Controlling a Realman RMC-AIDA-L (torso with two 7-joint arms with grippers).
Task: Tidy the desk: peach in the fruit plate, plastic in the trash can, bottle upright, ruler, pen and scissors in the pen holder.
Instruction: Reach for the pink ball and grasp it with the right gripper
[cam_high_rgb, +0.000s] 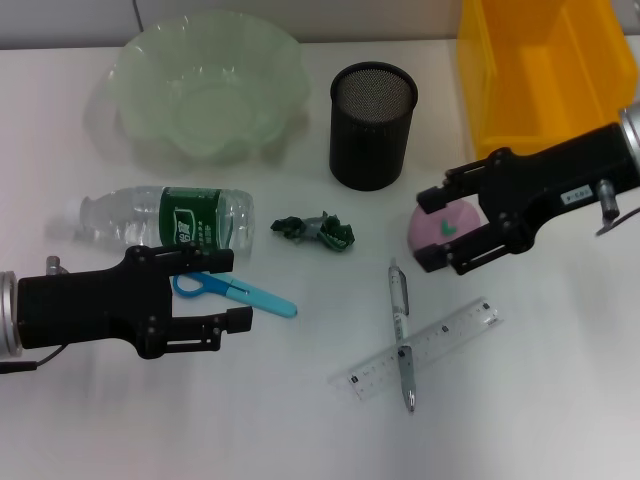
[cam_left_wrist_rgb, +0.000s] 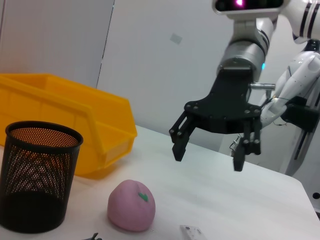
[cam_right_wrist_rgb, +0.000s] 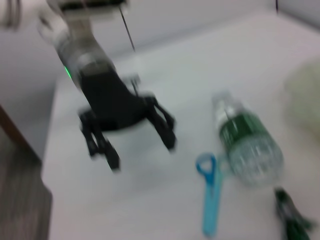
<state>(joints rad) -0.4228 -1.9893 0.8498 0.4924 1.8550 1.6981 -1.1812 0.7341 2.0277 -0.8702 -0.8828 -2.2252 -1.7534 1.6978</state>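
1. Hovering at the left of the white worktop: left claw is sitting spread and empty, upper finger over the blue scissors, just beside the bottle, which is lying on its side.
2. Behind the bottle, the green fruit plate is sitting empty; the peach is not in it yet.
3. Mid-worktop: crumpled green plastic is lying near the black mesh pen holder; pen is lying across the ruler, touching it, in front of the holder.
4. Right side: right claw is hanging spread, fingers bracketing the pink peach, not pinching it. Yellow bin behind it is presumably serving as the trash can.
5. Step, as I'm reading it: peach pickup is starting. Next move is calling for lowering the claw around the peach, closing, then carrying it well across to the plate.
6. View differences: left wrist view is showing the right claw clearly above the peach with air between, which head view is not resolving. Right wrist view is showing the left claw off the worktop, beside scissors and bottle; peach is not appearing there.
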